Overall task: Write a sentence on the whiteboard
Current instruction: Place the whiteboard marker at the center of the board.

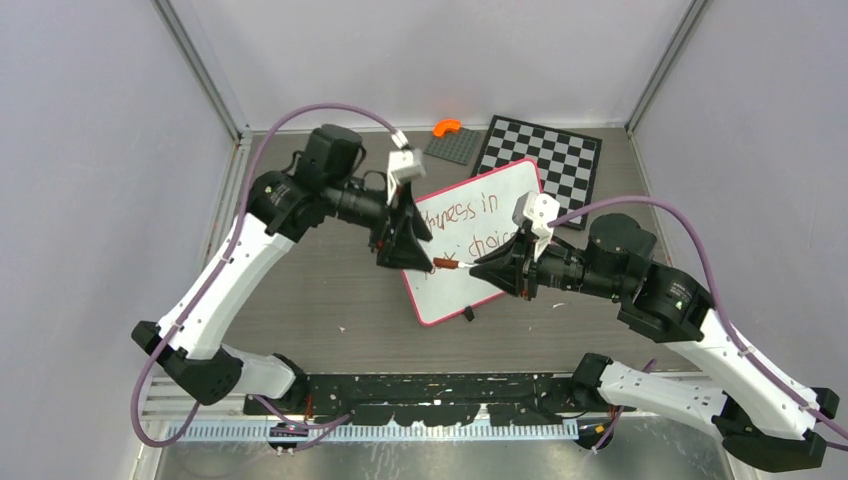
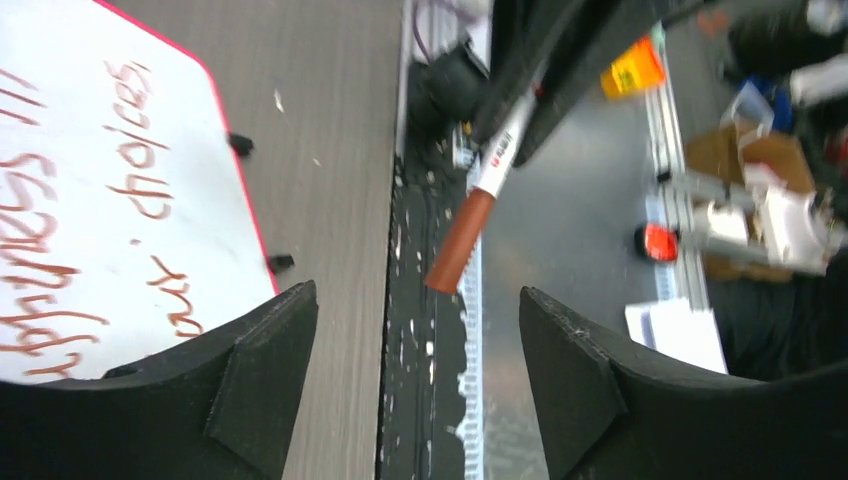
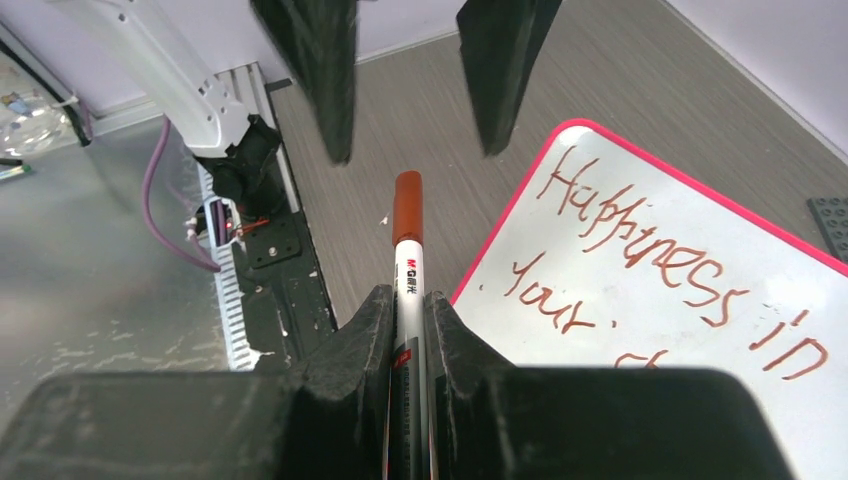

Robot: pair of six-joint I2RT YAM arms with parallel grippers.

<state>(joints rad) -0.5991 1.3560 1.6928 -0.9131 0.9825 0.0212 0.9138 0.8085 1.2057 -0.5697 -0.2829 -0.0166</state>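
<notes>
My right gripper (image 3: 408, 310) is pinching the white barrel of a marker (image 3: 408, 240), the jaws pressed tight against it, the red-brown capped end pointing away toward my left arm. My left gripper (image 2: 415, 300) is spread wide, and the capped end sits in line with the gap between its fingers, touching neither. Both grippers hang over the whiteboard (image 1: 450, 295), which lies flat and turned at an angle on the wood-grain surface (image 1: 330, 290), its far corner reaching the chessboard (image 1: 545, 155). The sentence (image 3: 640, 240) is on the board in red-brown handwriting, two lines; I can read "Happiness in", and below it "your" and "choices".
</notes>
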